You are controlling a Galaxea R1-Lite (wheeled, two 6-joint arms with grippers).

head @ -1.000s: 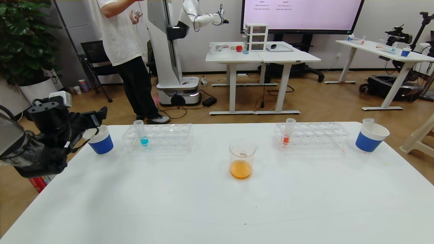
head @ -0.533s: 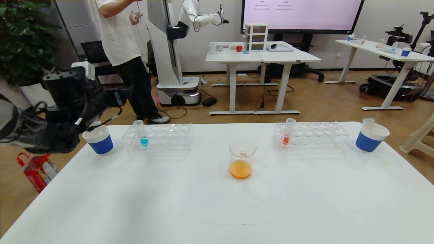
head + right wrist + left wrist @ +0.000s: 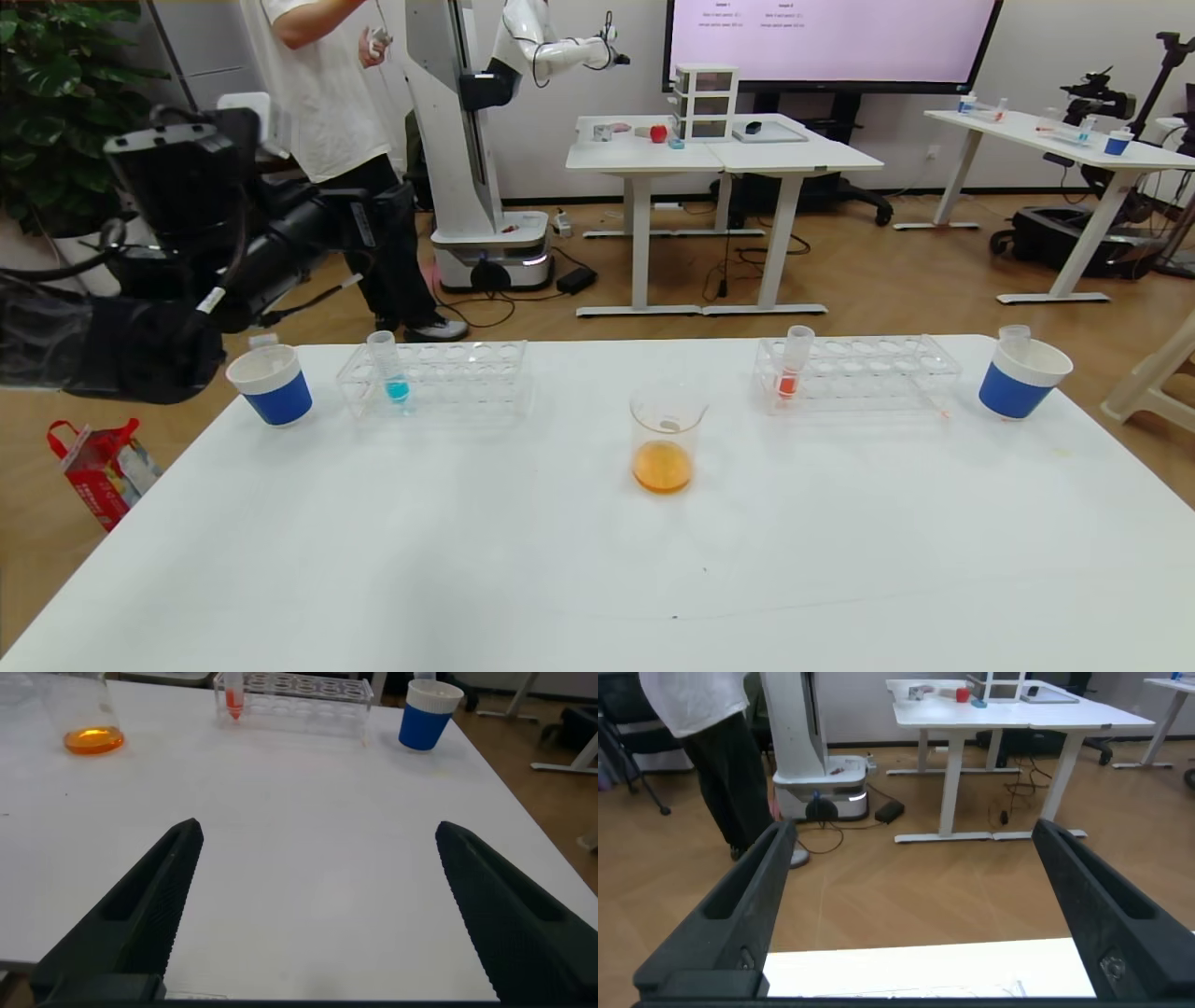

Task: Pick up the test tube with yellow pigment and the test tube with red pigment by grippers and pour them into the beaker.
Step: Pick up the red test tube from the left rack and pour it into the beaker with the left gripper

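Observation:
The beaker [image 3: 665,439] stands mid-table and holds orange liquid; it also shows in the right wrist view [image 3: 89,719]. A test tube with red pigment [image 3: 792,366] stands in the right rack [image 3: 868,373], also seen in the right wrist view [image 3: 233,695]. No tube with yellow liquid shows. My left gripper [image 3: 378,215] is open and empty, raised above and in front of the left blue cup [image 3: 271,383]; in its own view [image 3: 915,831] it looks past the table's far edge. My right gripper [image 3: 318,831] is open and empty over the table's front, out of the head view.
A blue-liquid tube [image 3: 390,371] stands in the left rack [image 3: 467,378]. A second blue cup [image 3: 1022,378] at the far right holds a clear tube [image 3: 1014,334]. A person and a white robot stand behind the table.
My left arm has risen from beside the left blue cup, and its gripper has moved up and to the right, away from the cup. Nothing on the table has moved.

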